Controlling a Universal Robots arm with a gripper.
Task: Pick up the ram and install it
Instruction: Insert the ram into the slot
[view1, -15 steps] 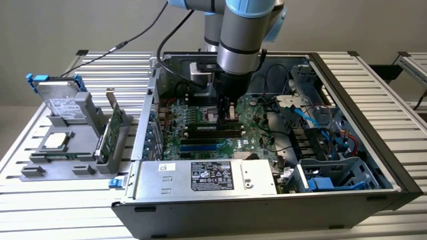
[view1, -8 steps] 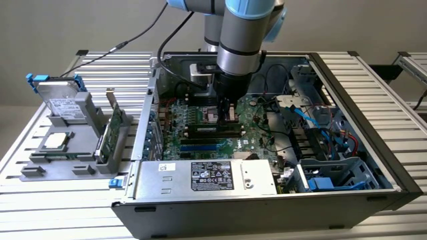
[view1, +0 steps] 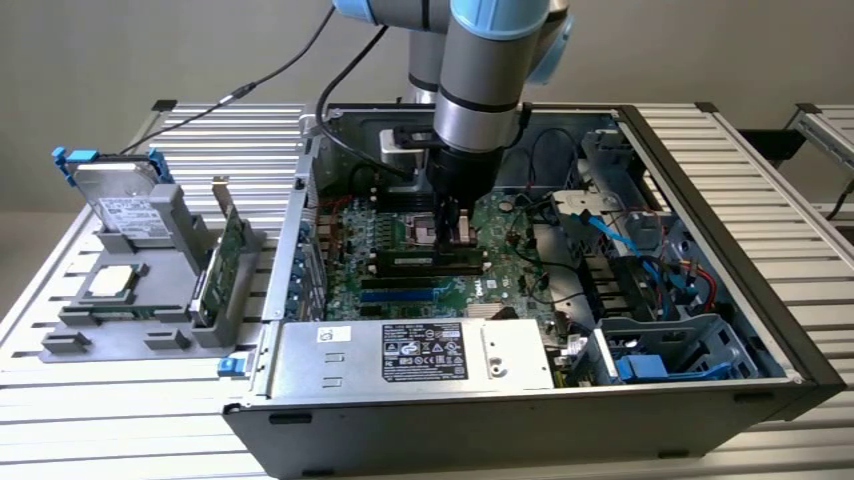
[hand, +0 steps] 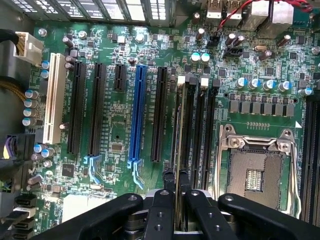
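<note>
The ram (hand: 178, 165), a thin green circuit-board stick seen edge-on in the wrist view, is pinched between the two black fingers (hand: 162, 212) of the gripper (hand: 179, 212). It stands along the row of long black memory slots (hand: 192, 125) with white end latches, which lie between the black and blue expansion slots (hand: 137, 115) and the silver metal processor socket (hand: 255, 172) on the green motherboard (hand: 115, 135). Whether its lower edge already touches a slot I cannot tell.

In the exterior view the gripper (view1: 451, 222) hangs upright over the middle of the board, deep inside the open dark-grey computer case (view1: 747, 200), behind the silver power supply box (view1: 414, 355) at the case's front edge.

The main risk, I judge, is misalignment. If the stick sits slightly off the slot's line or leans, pressing would jam it on the slot wall or seat one end alone. A notch that misses the slot's key would block it, and force could then flex the board. The narrow pinch may also let the stick slide upward between the fingers. Closed latches would stop it too.
</note>
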